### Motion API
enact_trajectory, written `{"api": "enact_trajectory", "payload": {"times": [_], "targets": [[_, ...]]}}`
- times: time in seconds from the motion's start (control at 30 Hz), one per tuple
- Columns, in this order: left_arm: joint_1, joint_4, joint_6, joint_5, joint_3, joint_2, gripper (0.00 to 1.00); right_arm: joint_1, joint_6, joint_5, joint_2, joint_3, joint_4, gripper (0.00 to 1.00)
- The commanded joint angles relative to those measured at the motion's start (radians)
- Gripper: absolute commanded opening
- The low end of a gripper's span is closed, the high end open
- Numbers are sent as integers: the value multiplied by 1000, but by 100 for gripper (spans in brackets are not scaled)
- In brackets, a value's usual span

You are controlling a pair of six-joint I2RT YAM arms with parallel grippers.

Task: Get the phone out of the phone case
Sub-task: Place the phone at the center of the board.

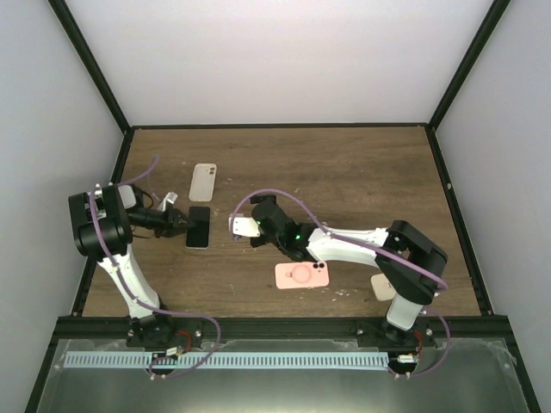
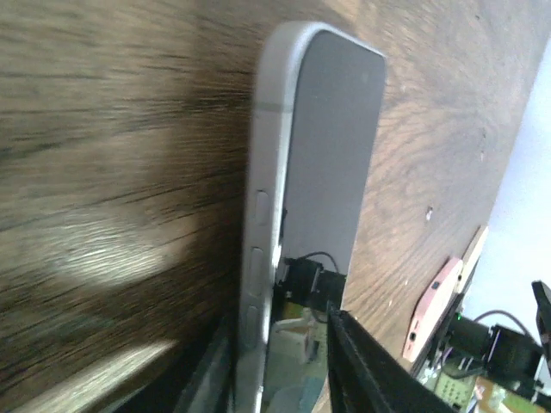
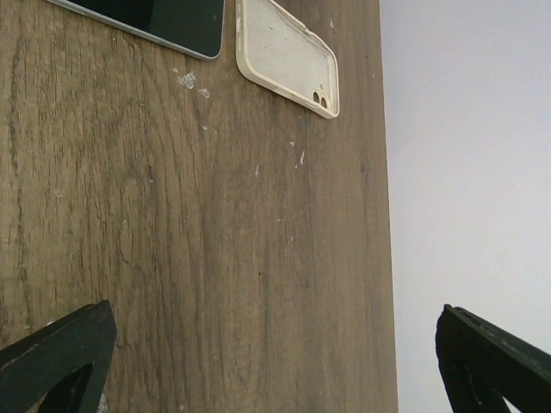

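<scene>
The phone (image 1: 199, 227), black screen up with a silver edge, lies left of the table's centre. It fills the left wrist view (image 2: 331, 155) and shows at the top of the right wrist view (image 3: 172, 21). The empty cream phone case (image 1: 203, 181) lies just behind it, inside up (image 3: 288, 56). My left gripper (image 1: 181, 224) is at the phone's left long edge. Its fingers (image 2: 284, 323) stand close together, one against the silver side, one over the screen. My right gripper (image 1: 241, 227) is wide open and empty (image 3: 275, 310), just right of the phone.
A pink cased phone (image 1: 302, 274) lies back up under the right arm, also seen in the left wrist view (image 2: 435, 301). A cream object (image 1: 381, 286) lies partly hidden under the right arm's elbow. Black frame posts and white walls bound the table.
</scene>
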Motion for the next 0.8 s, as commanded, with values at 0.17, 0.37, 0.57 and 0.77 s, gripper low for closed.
{"api": "enact_trajectory", "payload": {"times": [0.17, 0.37, 0.57, 0.77], "targets": [[-3, 54, -25, -124, -20, -45, 52, -17, 95, -64, -31, 40, -126, 100], [-2, 96, -19, -195, -58, -159, 100, -49, 220, -231, -67, 91, -369, 100], [-6, 12, 67, -114, 4, -224, 100, -113, 295, -466, -116, 103, -576, 100], [-93, 29, 75, -166, 42, -370, 100, -170, 288, -674, -179, 31, -707, 100]]}}
